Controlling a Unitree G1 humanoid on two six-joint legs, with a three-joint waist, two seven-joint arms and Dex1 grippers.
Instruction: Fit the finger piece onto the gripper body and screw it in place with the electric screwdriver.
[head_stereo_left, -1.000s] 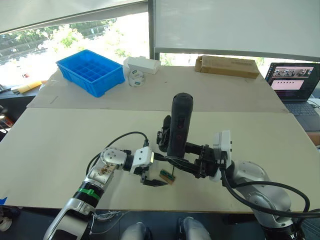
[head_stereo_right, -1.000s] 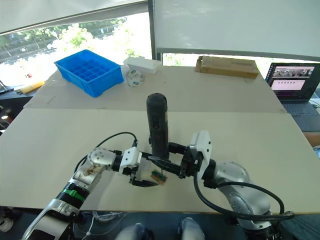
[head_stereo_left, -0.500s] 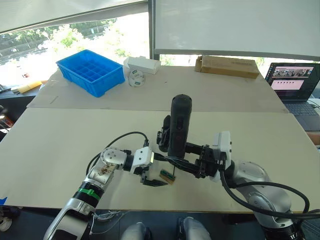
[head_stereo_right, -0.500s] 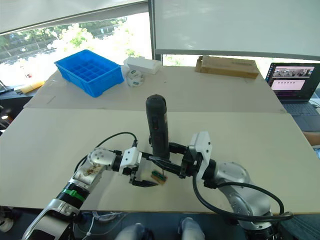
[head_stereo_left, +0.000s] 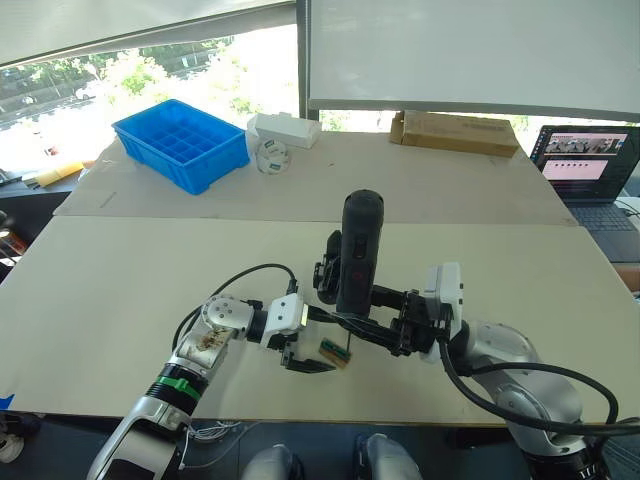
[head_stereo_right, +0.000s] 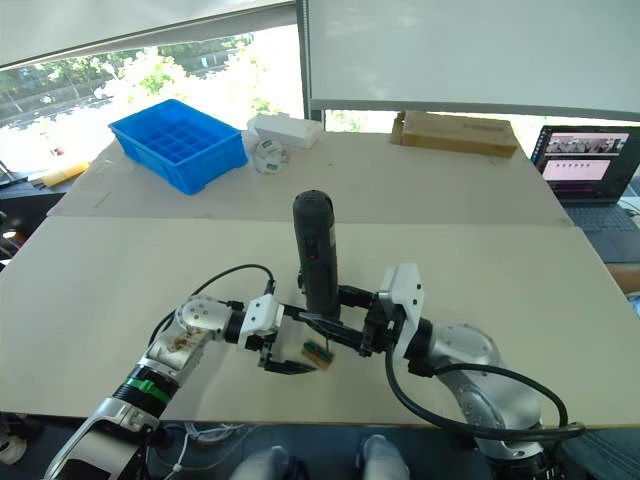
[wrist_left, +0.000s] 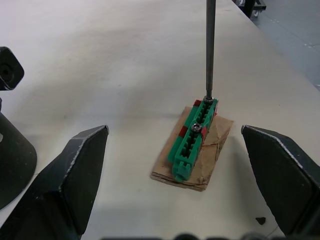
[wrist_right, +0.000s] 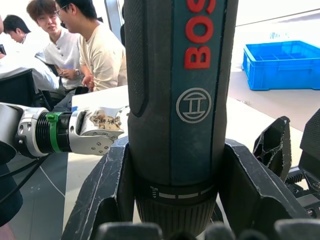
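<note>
The right gripper's (head_stereo_right: 335, 335) fingers are clamping the thick, rigid black cylindrical electric screwdriver (head_stereo_right: 318, 255) low on its heavy barrel; the left gripper's (wrist_left: 190, 175) fingers are gaping wide around the green-topped cardboard block (wrist_left: 195, 142).

Both arms reach inward, meeting at the lower centre of the left eye frame. The left pincer (head_stereo_left: 306, 362) stands spread wide, fingers (wrist_left: 75, 175) apart. The right pincer (head_stereo_left: 352, 322) is clamped around the electric screwdriver (head_stereo_left: 357, 252), holding it upright.
</note>
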